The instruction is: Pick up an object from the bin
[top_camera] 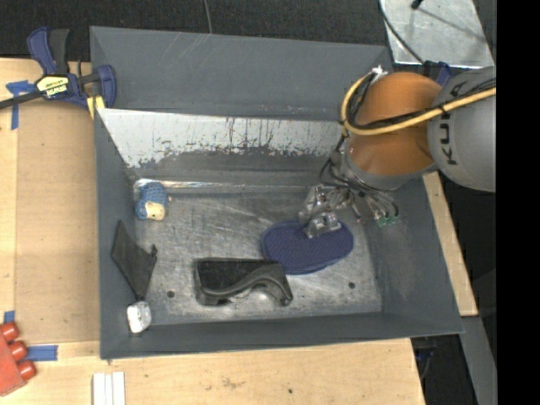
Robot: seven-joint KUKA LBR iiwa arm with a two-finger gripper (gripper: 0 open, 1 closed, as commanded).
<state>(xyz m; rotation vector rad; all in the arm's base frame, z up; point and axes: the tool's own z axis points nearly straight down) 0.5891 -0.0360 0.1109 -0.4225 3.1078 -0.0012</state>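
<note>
Hidden: the orange cover [390,129] on the wrist blocks your view of where the gripper [324,216] joins the arm [468,146].
Hard to make out: the gripper's tip reads as a tangle of grey metal against the grey floor. You cannot tell whether the pincer is wide or narrow, or whether anything is in it.
Partly covered: the upper edge of the dark blue oval pad [308,250] lies under the gripper's tip. You cannot tell whether they touch.
Arm's pose: it comes in from your right over the bin [236,78] rim, with the wrist bent down and the tip low over the right half of the floor.
Task's thing: the dark blue oval pad, lying flat at right of centre, directly below the gripper.
Nearest neighbour: a black curved piece [240,281] just beside the pad's lower left edge. Any contact is unclear to you.
Well apart, left side: a black flat scrap [133,260], a blue-and-cream thing [152,201] by the back wall and a small pale lump [137,316] in the front corner. Their kinds are too small to name.
</note>
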